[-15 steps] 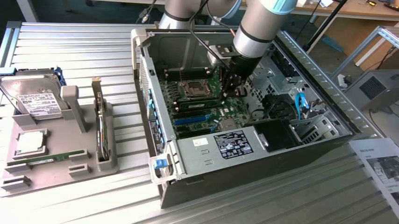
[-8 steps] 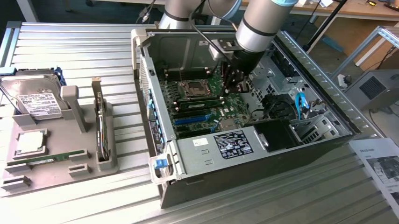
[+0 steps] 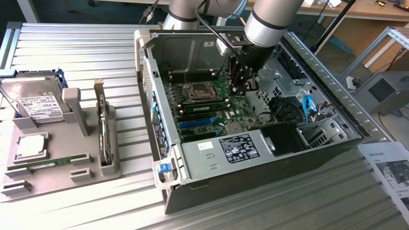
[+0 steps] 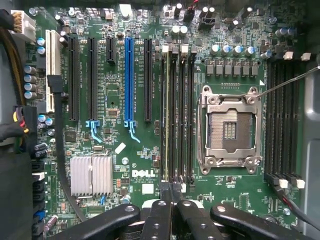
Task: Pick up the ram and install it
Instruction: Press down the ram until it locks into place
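Observation:
One ram (image 3: 204, 102), a thin green stick, stands in a black slot beside the CPU socket (image 3: 197, 88) on the motherboard inside the open case. In the wrist view this ram (image 4: 166, 115) shows edge-on in the bank of slots. My gripper (image 3: 245, 86) reaches down into the case over one end of those slots. Its fingers (image 4: 159, 217) are shut together with nothing between them, tips right above the slot's end; I cannot tell if they touch. A second ram (image 3: 48, 163) stands on its long edge in the grey holder (image 3: 64, 178) at the exterior view's left.
The holder also carries a hard drive (image 3: 33, 98) and an upright expansion card (image 3: 101, 127). The case walls (image 3: 148, 96), a drive cage and cables (image 3: 288, 112) crowd the arm. A paper sheet (image 3: 390, 170) lies at the exterior view's right on the slatted metal table.

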Robot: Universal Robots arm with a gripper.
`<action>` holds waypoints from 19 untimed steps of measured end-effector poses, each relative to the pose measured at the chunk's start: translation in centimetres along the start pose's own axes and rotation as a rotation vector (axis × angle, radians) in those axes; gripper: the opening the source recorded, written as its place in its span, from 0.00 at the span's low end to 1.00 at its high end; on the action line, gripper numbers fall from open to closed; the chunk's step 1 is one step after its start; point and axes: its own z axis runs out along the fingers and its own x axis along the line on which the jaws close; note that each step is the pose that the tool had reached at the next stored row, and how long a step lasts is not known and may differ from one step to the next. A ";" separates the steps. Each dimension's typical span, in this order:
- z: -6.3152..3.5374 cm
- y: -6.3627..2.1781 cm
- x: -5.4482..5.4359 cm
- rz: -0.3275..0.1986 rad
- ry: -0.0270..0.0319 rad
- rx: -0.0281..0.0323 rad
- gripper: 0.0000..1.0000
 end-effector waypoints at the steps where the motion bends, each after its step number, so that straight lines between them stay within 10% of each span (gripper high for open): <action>1: 0.01 0.00 0.0 0.000 -0.0001 0.0000 0.11; 9: -0.01 0.41 0.0 0.000 0.0002 0.0000 0.11; 19: 0.02 4.33 0.0 0.000 0.0001 0.0059 0.11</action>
